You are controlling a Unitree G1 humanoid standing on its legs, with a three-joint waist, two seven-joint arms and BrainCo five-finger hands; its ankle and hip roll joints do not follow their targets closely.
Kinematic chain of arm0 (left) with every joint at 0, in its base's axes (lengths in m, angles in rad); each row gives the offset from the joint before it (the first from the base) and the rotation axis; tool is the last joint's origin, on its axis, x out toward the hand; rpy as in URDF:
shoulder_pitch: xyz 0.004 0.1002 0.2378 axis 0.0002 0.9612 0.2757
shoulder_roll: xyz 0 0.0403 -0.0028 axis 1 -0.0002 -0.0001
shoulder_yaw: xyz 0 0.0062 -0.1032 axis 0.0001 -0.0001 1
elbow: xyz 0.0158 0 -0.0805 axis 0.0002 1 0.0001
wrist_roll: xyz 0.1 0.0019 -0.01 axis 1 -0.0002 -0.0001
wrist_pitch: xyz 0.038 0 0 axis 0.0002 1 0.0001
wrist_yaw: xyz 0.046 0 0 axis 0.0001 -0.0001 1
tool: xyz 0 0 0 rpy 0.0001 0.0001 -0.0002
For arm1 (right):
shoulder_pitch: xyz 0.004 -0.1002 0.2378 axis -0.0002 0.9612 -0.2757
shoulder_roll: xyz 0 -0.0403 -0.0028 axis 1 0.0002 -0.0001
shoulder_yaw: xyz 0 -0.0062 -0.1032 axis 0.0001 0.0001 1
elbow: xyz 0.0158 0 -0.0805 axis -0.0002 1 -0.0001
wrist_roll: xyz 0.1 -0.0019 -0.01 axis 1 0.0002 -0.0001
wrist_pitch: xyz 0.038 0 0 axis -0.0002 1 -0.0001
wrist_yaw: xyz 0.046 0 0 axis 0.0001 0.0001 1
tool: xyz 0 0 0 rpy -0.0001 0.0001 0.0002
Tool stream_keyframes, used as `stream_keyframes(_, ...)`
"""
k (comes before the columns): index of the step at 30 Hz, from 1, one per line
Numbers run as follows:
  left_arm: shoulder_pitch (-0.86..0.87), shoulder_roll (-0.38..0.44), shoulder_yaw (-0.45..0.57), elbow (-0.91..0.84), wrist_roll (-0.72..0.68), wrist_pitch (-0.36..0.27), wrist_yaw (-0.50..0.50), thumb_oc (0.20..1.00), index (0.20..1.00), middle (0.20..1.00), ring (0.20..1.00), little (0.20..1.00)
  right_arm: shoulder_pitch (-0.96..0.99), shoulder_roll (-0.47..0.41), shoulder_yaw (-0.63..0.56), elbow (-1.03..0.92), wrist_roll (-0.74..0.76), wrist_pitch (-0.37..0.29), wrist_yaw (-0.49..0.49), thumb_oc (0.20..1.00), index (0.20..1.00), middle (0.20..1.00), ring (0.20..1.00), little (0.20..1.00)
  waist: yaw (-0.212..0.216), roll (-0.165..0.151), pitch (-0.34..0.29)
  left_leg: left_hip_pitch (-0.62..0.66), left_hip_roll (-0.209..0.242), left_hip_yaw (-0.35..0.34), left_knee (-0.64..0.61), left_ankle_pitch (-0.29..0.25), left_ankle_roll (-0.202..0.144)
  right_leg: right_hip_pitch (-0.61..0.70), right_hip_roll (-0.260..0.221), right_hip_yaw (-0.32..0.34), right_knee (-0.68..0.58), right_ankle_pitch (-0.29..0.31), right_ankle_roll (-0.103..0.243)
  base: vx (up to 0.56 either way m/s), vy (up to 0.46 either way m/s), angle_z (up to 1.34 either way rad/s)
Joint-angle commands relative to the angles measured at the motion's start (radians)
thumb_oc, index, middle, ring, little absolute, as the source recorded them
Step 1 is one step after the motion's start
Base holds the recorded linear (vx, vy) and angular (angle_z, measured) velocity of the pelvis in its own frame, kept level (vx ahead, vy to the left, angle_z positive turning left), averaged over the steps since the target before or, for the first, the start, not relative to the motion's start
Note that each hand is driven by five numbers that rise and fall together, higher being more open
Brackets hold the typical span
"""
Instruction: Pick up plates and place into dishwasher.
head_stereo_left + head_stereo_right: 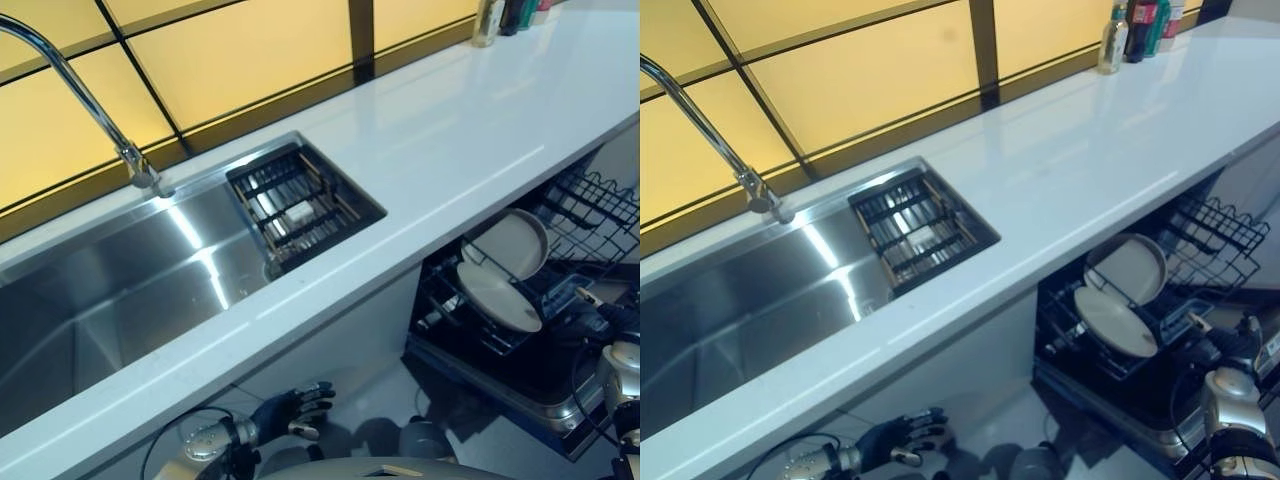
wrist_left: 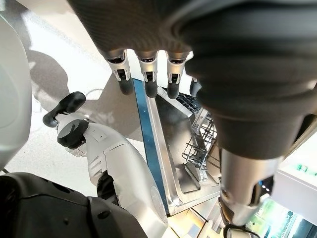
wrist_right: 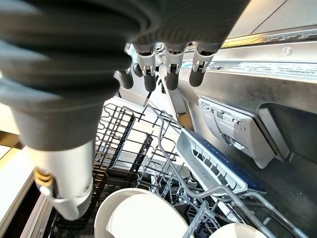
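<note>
Two white plates stand on edge in the dishwasher's black wire rack [image 1: 592, 212] under the counter: the farther plate [image 1: 517, 243] and the nearer plate [image 1: 498, 297]. The right wrist view looks down on both, the bigger-looking plate [image 3: 141, 215] and the second plate [image 3: 233, 232]. My right hand [image 3: 168, 74] hovers over the rack, close to the plates, fingers straight and empty; it also appears as the right hand [image 1: 1232, 345]. My left hand [image 1: 295, 408] hangs low below the counter edge, fingers relaxed, holding nothing.
The white counter [image 1: 470, 130] overhangs the open dishwasher, whose door [image 3: 233, 124] lies lowered. A steel sink [image 1: 100, 290] with a faucet [image 1: 90, 100] and a black drain basket [image 1: 295, 205] is to the left. Bottles [image 1: 1135, 25] stand at the far right.
</note>
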Motion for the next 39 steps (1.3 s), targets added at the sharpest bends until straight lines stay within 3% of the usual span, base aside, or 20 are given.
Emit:
stream_keyframes(1,0.001,0.035,0.046,-0.03,-0.001,-0.037,-0.015,1.0,1.0,1.0,1.0,1.0,-0.029,0.002,-0.023,-0.067,0.013,-0.064,-0.02,1.0,1.0,1.0,1.0,1.0,-0.004,-0.028,0.006,-0.059,0.066,-0.017,0.116,-0.072,0.004,-0.047,-0.019,0.011,-0.005,0.042,0.057,0.0,-0.093,-0.01)
stream_keyframes(9,-0.016,0.057,0.037,-0.062,0.002,-0.022,-0.014,1.0,1.0,1.0,1.0,1.0,-0.071,-0.051,0.003,-0.173,-0.042,-0.056,-0.115,1.0,1.0,1.0,1.0,1.0,-0.013,-0.028,0.027,-0.091,0.089,-0.013,0.158,-0.077,-0.003,-0.076,-0.011,0.013,0.01,0.048,0.049,-0.03,-0.083,-0.02)
stream_keyframes(14,-0.037,0.029,0.014,-0.063,0.003,-0.013,-0.023,1.0,1.0,1.0,1.0,1.0,-0.139,-0.121,-0.01,-0.213,-0.297,-0.03,-0.367,1.0,1.0,1.0,1.0,1.0,-0.025,0.002,0.011,-0.088,0.105,-0.011,0.184,-0.094,-0.012,-0.075,-0.005,0.004,0.028,0.034,0.038,0.01,0.031,-0.03)
stream_keyframes(18,-0.007,0.007,-0.007,-0.064,0.013,-0.012,-0.022,1.0,1.0,1.0,1.0,1.0,-0.16,-0.158,-0.003,-0.167,-0.341,-0.034,-0.455,1.0,1.0,1.0,1.0,1.0,-0.025,0.022,-0.032,-0.035,0.1,0.003,0.141,-0.101,-0.015,-0.041,-0.003,-0.001,0.001,0.022,0.039,0.13,0.047,-0.01)
stream_keyframes(21,0.011,-0.003,-0.02,-0.056,0.021,-0.02,-0.028,1.0,1.0,1.0,1.0,1.0,-0.16,-0.154,-0.021,-0.113,-0.234,-0.074,-0.424,1.0,1.0,1.0,1.0,1.0,-0.02,0.035,-0.052,-0.016,0.095,0.002,0.126,-0.105,-0.017,-0.029,-0.005,-0.009,-0.004,0.016,0.037,0.09,0.036,-0.02)
stream_keyframes(27,-0.006,-0.018,-0.045,-0.053,0.003,-0.023,-0.039,1.0,1.0,1.0,1.0,1.0,-0.161,-0.051,-0.084,0.009,0.008,-0.157,-0.332,1.0,1.0,1.0,1.0,1.0,-0.016,0.073,-0.046,-0.02,0.081,-0.004,0.124,-0.104,-0.012,-0.052,-0.02,-0.013,0.02,0.011,0.037,0.03,0.06,0.0)
stream_keyframes(35,-0.084,-0.045,-0.105,-0.018,-0.067,-0.129,-0.024,1.0,1.0,1.0,1.0,1.0,-0.291,-0.012,-0.059,0.127,0.287,-0.236,-0.13,1.0,1.0,1.0,1.0,1.0,-0.039,0.171,0.053,-0.103,0.042,-0.018,0.144,-0.065,-0.01,-0.166,-0.055,0.007,0.113,0.006,0.028,-0.12,0.158,0.01)
stream_keyframes(39,-0.1,-0.048,-0.12,-0.034,-0.098,-0.142,-0.003,1.0,1.0,1.0,1.0,1.0,-0.333,-0.021,-0.042,0.222,0.351,-0.251,-0.07,1.0,1.0,1.0,1.0,1.0,-0.046,0.191,0.079,-0.124,0.03,-0.018,0.149,-0.056,-0.01,-0.194,-0.061,0.013,0.129,0.006,0.02,-0.05,0.091,0.07)
